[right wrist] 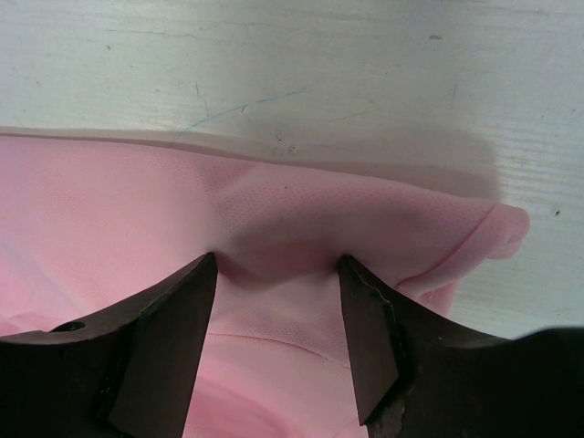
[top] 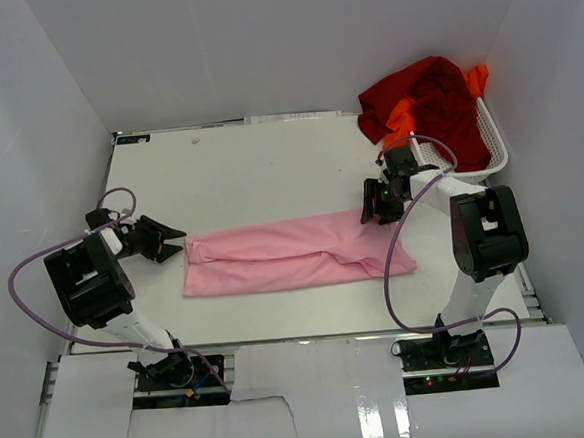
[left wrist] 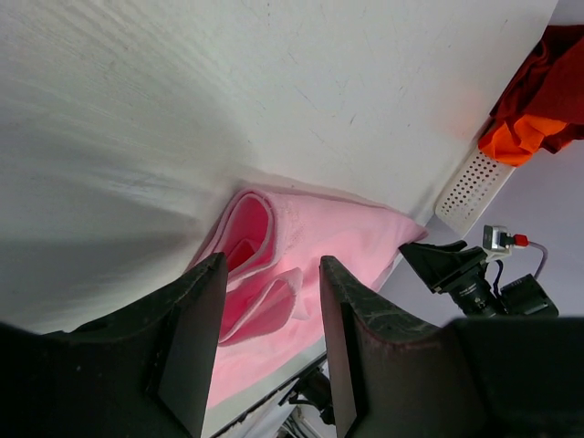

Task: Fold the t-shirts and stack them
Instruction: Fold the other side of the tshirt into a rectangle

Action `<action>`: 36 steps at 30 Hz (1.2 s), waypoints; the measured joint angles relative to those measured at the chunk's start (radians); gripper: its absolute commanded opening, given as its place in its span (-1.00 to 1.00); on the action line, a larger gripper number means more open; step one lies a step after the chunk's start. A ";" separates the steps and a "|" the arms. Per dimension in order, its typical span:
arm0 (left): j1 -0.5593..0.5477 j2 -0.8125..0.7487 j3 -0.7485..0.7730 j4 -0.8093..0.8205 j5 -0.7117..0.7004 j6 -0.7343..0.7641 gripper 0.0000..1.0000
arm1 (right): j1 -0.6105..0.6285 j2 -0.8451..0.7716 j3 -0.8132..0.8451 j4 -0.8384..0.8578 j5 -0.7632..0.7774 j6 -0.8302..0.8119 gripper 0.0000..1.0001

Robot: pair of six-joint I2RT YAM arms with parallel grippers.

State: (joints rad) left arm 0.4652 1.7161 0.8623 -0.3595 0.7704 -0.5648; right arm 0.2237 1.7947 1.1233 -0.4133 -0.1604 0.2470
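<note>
Right gripper (right wrist: 276,260) spread astride pink shirt (right wrist: 109,201); left gripper (left wrist: 272,265) spread, its view showing layered fold.

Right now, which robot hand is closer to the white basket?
Right. The right gripper hangs close by the basket; the left gripper is far across the table.

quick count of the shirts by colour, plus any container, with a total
pink t-shirt: 1
dark red t-shirt: 1
orange t-shirt: 1
white mesh basket: 1
total: 4
</note>
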 measured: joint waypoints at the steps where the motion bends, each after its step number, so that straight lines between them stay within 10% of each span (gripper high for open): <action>1: -0.003 0.004 0.002 0.003 0.000 0.000 0.10 | 0.000 0.000 0.000 0.000 0.000 0.000 0.25; 16: -0.039 0.047 0.019 0.047 -0.008 -0.024 0.08 | 0.000 0.000 0.000 0.000 -0.002 -0.002 0.26; 29: -0.055 0.085 0.034 0.069 -0.011 -0.044 -0.52 | 0.000 0.000 0.000 0.000 -0.004 -0.008 0.26; 36: -0.057 0.092 0.034 0.077 -0.010 -0.048 -0.44 | 0.000 0.000 0.000 0.000 -0.005 -0.009 0.26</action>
State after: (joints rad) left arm 0.4080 1.8076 0.8963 -0.2829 0.7609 -0.6128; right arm 0.2237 1.7950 1.1233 -0.4137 -0.1654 0.2382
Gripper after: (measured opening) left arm 0.266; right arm 0.630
